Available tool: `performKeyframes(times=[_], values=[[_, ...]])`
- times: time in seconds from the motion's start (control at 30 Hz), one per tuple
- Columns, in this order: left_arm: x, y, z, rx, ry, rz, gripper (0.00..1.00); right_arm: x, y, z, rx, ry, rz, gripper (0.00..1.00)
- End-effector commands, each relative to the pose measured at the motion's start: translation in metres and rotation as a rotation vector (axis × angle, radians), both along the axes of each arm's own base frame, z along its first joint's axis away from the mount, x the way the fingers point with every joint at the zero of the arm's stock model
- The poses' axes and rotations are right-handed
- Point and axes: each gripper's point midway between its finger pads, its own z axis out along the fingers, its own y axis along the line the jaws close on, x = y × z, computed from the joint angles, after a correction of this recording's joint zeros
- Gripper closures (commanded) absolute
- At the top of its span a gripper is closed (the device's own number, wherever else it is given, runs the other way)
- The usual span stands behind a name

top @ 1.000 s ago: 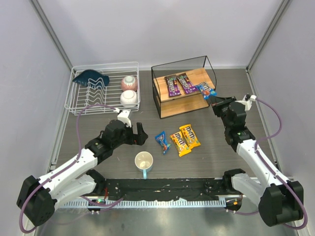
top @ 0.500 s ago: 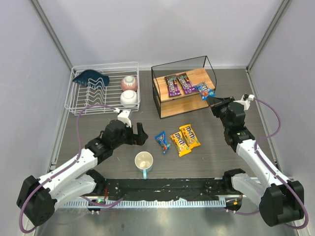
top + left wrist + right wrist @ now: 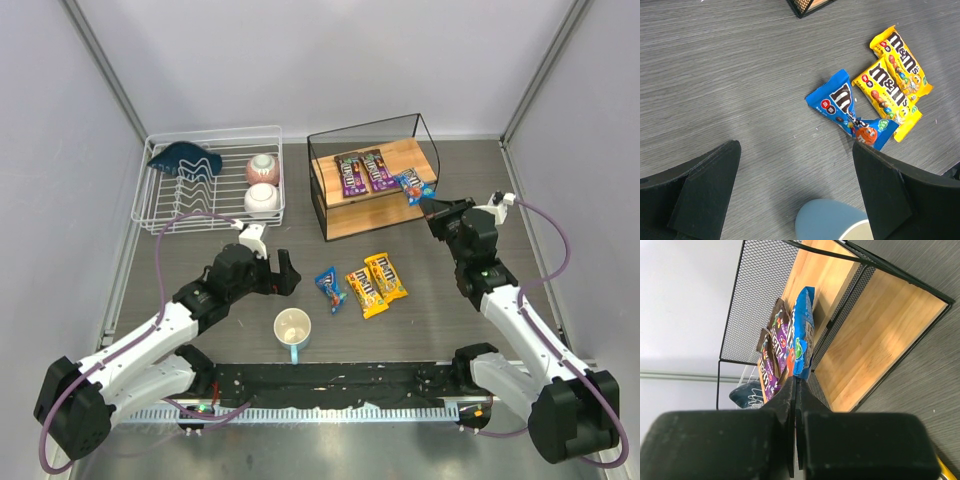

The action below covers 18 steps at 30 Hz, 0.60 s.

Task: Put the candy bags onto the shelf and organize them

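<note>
Grey wood-grain worktop [image 3: 300, 238] in a pale booth
Plain lilac-grey walls [image 3: 330, 60] stand beyond and either side of the worktop, metal posts [image 3: 108, 72] at the far corners

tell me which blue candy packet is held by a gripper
The glossy blue candy packet at the black-framed wooden shelf, pinched in the shut right gripper. The other blue packet lies free on the grey table.

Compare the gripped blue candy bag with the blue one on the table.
Held blue glossy bag: pinched in the shut right gripper; loose blue bag: free, flat on the table. Held bag: at the black-framed wooden shelf; loose bag: beside two yellow bags. Both blue.
</note>
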Motion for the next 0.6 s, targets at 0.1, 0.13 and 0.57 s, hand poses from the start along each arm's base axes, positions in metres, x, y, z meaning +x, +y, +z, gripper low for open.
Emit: performKeyframes(times=[0.1, 0.13, 0.57], values=[[0.0031, -0.0058, 0.0118, -0.017, -0.030, -0.018, 0.00, 0.0001, 0.0019, 0.0179, 0.001, -0.052, 0.000, 0.99], [0.0033, -0.0059, 0.0121, -0.019, -0.030, -0.017, 0.00, -0.0001, 0.0021, 0.0184, 0.003, -0.054, 0.000, 0.99], [0.0039, -0.0060, 0.0134, -0.019, -0.034, -0.016, 0.00, -0.0005, 0.0003, 0.0156, -0.013, -0.046, -0.021, 0.99]])
